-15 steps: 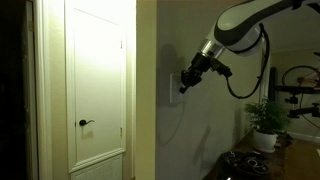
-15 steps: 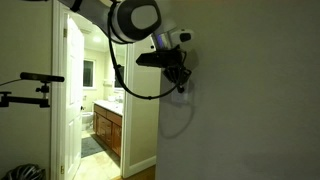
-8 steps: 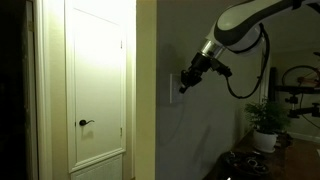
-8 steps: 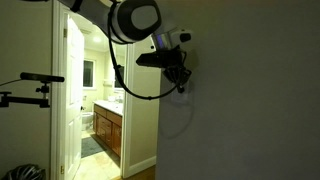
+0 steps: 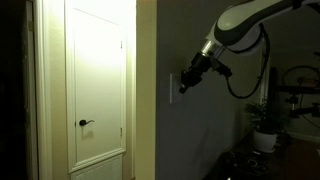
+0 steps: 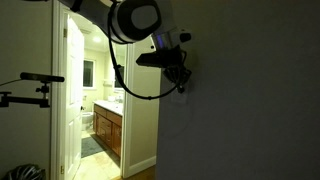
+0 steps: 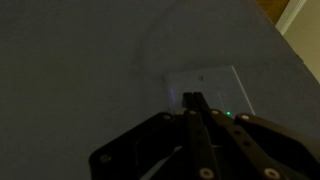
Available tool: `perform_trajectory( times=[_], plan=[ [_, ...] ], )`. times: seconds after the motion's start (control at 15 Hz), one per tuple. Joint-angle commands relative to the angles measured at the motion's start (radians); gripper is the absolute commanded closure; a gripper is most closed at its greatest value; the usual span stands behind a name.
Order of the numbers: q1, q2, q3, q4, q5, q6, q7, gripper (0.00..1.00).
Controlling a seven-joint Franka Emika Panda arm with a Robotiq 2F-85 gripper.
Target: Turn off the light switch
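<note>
The light switch (image 5: 174, 84) is a small upright white plate on the grey wall; it also shows in the wrist view (image 7: 207, 88). My gripper (image 5: 183, 87) is shut, its fingers pressed together into one tip that touches the plate. In the wrist view the shut fingertips (image 7: 192, 98) lie over the lower middle of the plate. In an exterior view the gripper (image 6: 181, 88) is against the wall and partly hides the switch. The scene on this side of the wall is dim.
A white door (image 5: 98, 85) with a black handle (image 5: 85, 123) stands beside the wall corner. A potted plant (image 5: 266, 125) sits low at one side. A lit bathroom with a vanity (image 6: 108, 128) shows through an open doorway. A bicycle (image 6: 22, 95) is partly visible.
The room on the arm's side has gone darker: wall, plant and background are dimmer now. The gripper has stayed at the switch.
</note>
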Motion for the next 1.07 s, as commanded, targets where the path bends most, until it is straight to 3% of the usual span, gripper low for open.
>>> perform_trajectory(
  times=[0.0,0.07,0.13,0.53,0.93,1.0],
  plan=[
    [-0.009,-0.029,0.011,-0.011,0.027,-0.054,-0.014,0.96],
    [-0.007,-0.046,0.012,-0.024,0.046,-0.094,-0.034,0.96],
    [-0.007,-0.062,0.011,-0.034,0.055,-0.146,-0.043,0.76],
    [-0.011,-0.151,0.005,-0.105,0.021,-0.357,-0.017,0.38],
    [-0.026,-0.263,0.008,-0.279,-0.032,-0.405,0.048,0.00],
    [-0.029,-0.281,0.008,-0.318,-0.032,-0.389,0.060,0.00]
  ],
)
